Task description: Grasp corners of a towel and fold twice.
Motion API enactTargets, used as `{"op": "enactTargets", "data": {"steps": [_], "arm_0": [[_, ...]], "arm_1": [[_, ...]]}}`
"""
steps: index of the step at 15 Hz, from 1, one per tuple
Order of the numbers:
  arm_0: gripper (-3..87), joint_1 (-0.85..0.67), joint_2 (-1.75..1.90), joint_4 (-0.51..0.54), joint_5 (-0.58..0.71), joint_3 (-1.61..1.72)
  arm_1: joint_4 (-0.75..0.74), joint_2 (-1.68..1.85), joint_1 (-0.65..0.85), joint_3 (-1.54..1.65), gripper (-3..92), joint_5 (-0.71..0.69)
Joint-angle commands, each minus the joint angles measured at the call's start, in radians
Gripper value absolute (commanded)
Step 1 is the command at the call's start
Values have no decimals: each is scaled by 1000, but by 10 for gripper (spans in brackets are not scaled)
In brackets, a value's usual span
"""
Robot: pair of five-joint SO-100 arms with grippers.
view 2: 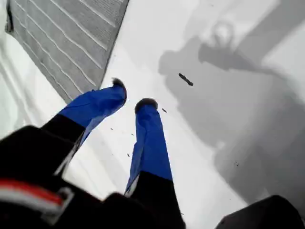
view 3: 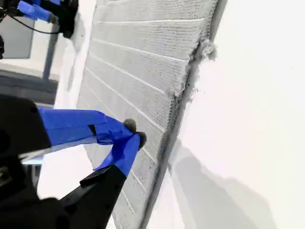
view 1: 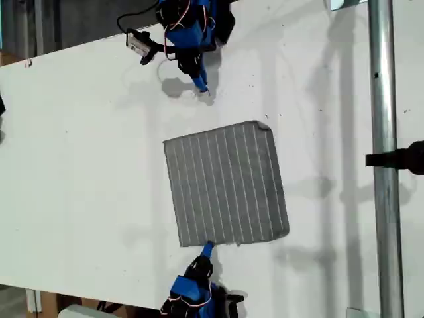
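- While the towel [view 1: 226, 184] lies flat near the middle of the white table [view 1: 79, 165] in the exterior view, an arm stands at each of two opposite sides of it.
- The cloth is grey with thin pale stripes, and looks like a doubled layer: my second wrist view shows a frayed edge [view 3: 198, 67] lying over a lower layer.
- My first gripper [view 2: 131, 98] is at the top of the exterior view [view 1: 204, 89], over bare table, apart from the towel's nearest edge.
- Its blue fingers [view 2: 150, 138] stand slightly parted, with nothing between them.
- My second gripper [view 3: 133, 133] is at the bottom of the exterior view [view 1: 207, 248], right at the towel's lower edge.
- Its fingertips [view 3: 125, 149] meet over the striped cloth; I cannot tell whether they pinch any fabric.
- A metal pole [view 1: 385, 159] runs down the exterior view's right side.
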Motion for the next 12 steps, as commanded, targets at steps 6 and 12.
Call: {"op": "enactTargets", "data": {"steps": [6,12], "arm_0": [[-27,-179,5,-20,-319,6],[-27,-178,5,-20,-322,6]], "arm_1": [[-54,-5,-64,-32,-1,40],[-209,-959,-213,-723,-1,-144]]}}
